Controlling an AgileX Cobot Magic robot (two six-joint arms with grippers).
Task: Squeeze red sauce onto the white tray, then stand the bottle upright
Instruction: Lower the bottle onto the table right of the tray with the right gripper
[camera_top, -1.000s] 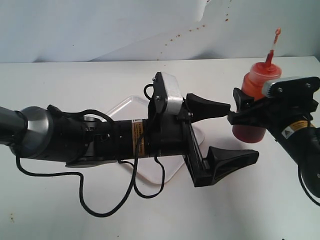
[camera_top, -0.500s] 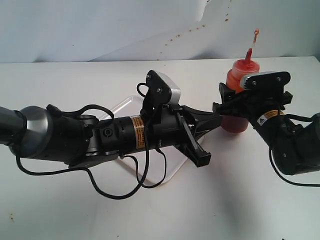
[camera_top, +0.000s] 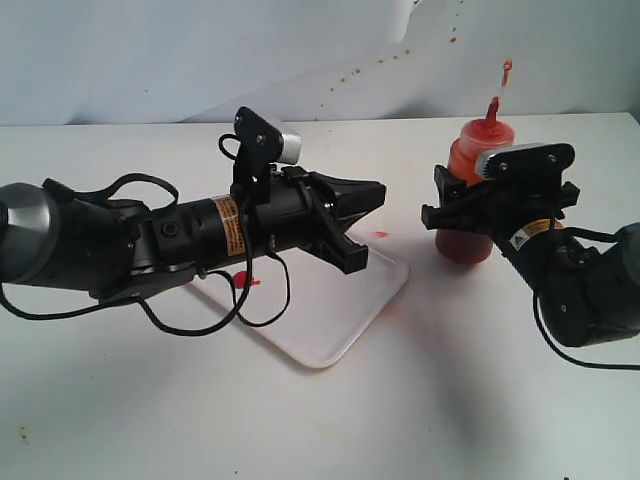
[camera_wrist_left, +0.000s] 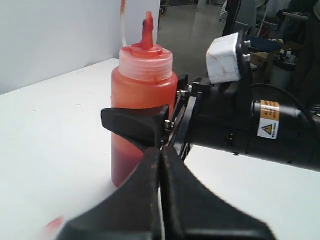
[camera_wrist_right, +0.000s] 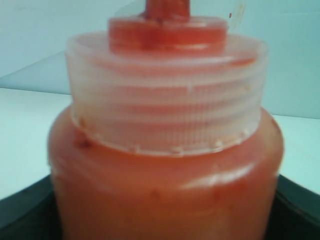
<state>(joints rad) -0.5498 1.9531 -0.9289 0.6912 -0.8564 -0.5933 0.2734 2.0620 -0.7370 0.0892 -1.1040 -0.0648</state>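
Note:
The bottle (camera_top: 478, 160) stands upright on the table at the right, translucent orange-red with a red nozzle and its tethered cap sticking up. My right gripper (camera_top: 455, 208) is shut on its body; the bottle (camera_wrist_right: 165, 165) fills the right wrist view, and one black finger (camera_wrist_left: 134, 126) crosses its front in the left wrist view. My left gripper (camera_top: 376, 190) is shut with nothing in it, hanging above the white tray (camera_top: 330, 325), its tips (camera_wrist_left: 161, 152) pointing at the bottle (camera_wrist_left: 142, 95) from a short distance. A blob of red sauce (camera_top: 243, 280) lies on the tray under the left arm.
A tiny red spot (camera_top: 381, 234) marks the tray's far corner, and a pale red smear (camera_wrist_left: 52, 225) shows near the left gripper. The left arm's loose black cable (camera_top: 265, 315) hangs down onto the tray. A pale wall with small red splatters (camera_top: 350, 75) backs the table.
My left gripper has gone from wide open to shut and drawn back left, away from the bottle, uncovering the tray. The right arm brought the bottle leftward and down onto the table.

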